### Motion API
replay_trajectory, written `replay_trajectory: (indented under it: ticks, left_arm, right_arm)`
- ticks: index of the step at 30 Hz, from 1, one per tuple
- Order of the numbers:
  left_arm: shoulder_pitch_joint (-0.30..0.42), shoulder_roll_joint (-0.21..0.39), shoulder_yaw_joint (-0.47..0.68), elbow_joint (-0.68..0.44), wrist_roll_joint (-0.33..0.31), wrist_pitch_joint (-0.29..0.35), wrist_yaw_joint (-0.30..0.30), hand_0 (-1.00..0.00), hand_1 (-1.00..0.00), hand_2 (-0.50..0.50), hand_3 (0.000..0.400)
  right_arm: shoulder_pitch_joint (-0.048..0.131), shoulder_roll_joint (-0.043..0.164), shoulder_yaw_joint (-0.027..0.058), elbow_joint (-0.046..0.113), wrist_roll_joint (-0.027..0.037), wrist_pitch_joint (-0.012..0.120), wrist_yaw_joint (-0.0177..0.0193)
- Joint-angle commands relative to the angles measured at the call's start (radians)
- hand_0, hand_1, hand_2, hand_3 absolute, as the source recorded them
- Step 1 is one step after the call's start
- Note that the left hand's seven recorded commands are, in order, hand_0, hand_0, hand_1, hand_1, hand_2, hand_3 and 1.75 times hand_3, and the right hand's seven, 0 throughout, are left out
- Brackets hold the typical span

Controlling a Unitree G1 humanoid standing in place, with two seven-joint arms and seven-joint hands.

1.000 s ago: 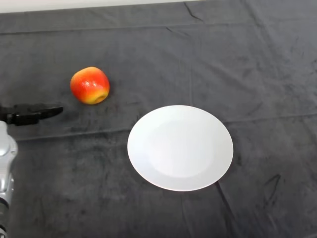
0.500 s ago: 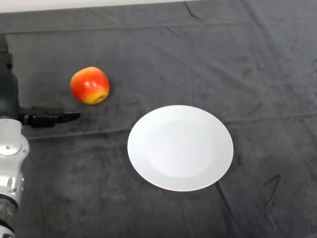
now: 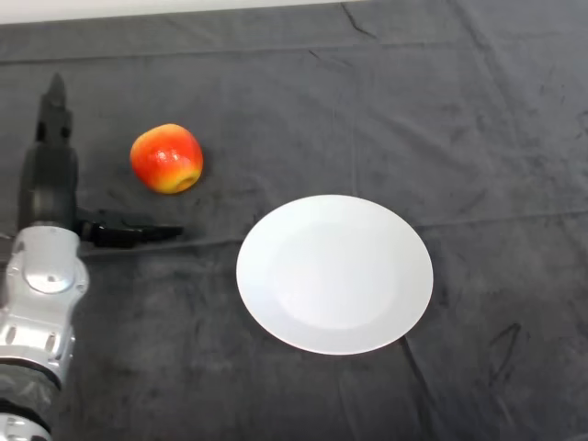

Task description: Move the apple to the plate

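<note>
White plate (image 3: 334,273) holds nothing; apple (image 3: 166,158) lies apart on the cloth (image 3: 478,119).

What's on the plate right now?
Nothing: the white plate is bare on the dark cloth. The apple sits apart, up and to its left, with the open left hand beside it. Whatever lies under the plate is hidden.

We recorded a table (image 3: 478,119) under a dark, creased cloth. A red-yellow apple (image 3: 166,158) sat on it at left rear. A white plate (image 3: 334,273), seemingly bare, lay near centre, well apart from the apple.
</note>
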Motion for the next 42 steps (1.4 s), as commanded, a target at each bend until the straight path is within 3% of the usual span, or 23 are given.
replay_trajectory:
  ticks: [1,29,42]
  left_arm:
    - [-0.076,-0.004,-0.024,0.042,0.017,0.003,-0.014,0.0,0.0,0.0,0.0]
    - [-0.246,-0.038,-0.06,0.278,0.033,-0.03,-0.049,0.0,0.0,0.0,0.0]
    - [-0.304,-0.039,-0.045,0.348,0.022,-0.015,-0.064,0.0,0.0,0.0,0.0]
  right_arm:
    - [0.028,-0.006,0.0016,0.003,0.0023,0.012,0.0039]
    - [0.022,-0.006,0.001,0.013,0.0008,0.01,0.0014]
    - [0.019,-0.005,0.0009,0.019,0.0004,0.009,0.0]
